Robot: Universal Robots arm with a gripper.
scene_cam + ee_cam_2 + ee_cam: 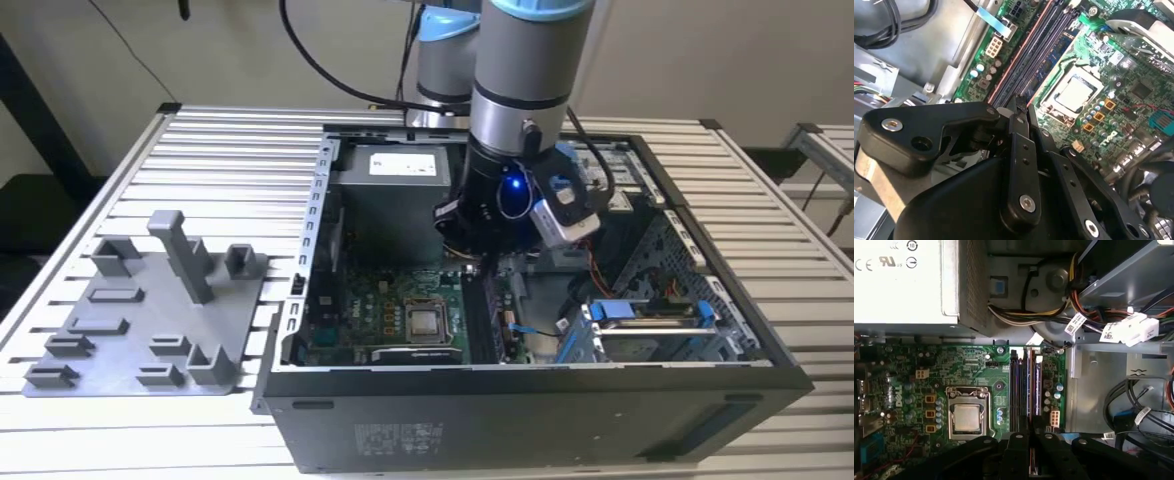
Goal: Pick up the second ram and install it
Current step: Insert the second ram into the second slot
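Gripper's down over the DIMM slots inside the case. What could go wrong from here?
1. The gripper sits right at the memory slots; a slight misalignment could jam the stick against the slot walls.
2. The CPU socket lies next to the slots; drift could strike it.
3. Loose cables hang beside the power supply and may snag the wrist.

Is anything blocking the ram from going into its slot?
Nothing visible does. The gripper sits right over the memory slots, with the ram showing as a thin edge between its fingers, and no cable crosses them.
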